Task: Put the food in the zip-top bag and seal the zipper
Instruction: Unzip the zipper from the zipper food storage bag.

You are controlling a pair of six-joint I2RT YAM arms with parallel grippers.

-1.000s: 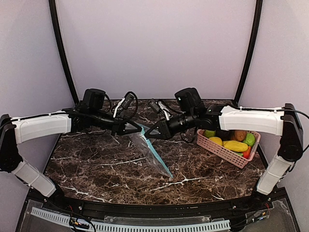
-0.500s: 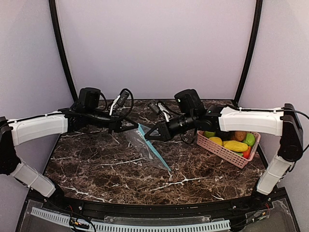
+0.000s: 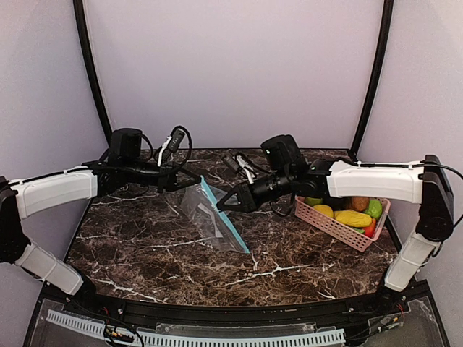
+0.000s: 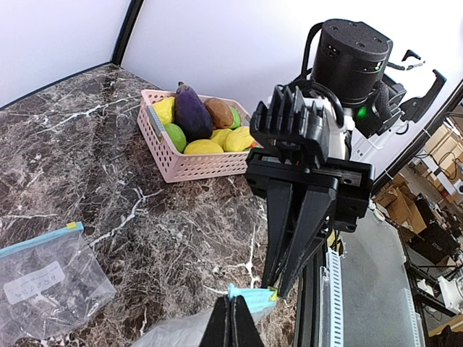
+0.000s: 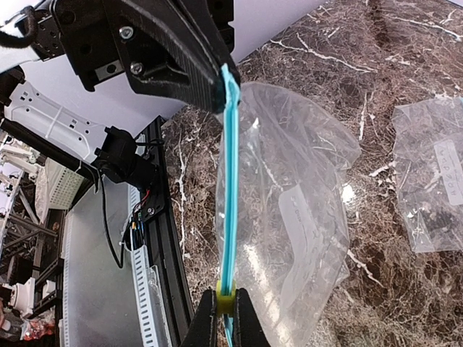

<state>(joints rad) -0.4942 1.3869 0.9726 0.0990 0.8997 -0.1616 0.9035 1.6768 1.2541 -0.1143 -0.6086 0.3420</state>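
Two grippers are clamped on the teal zipper strip (image 5: 229, 181) of the zip-top bag (image 3: 210, 217): the left gripper (image 4: 233, 319) at one end, the right gripper (image 5: 225, 322) at the yellow slider (image 5: 225, 302). The bag, clear with a white label, is held over the marble table (image 3: 145, 253). Glossy food (image 3: 352, 217) is seen in the pink basket (image 3: 329, 228), right side.

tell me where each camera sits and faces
Top external: high behind left arm and right arm, both shown, looking down on the dark marble table.
Left wrist: faces the right gripper and pink slatted plastic basket; own fingers below.
Right wrist: faces the left gripper along the teal zipper of the clear zip-top bag; own fingers below.
Both wrists share that zipper.
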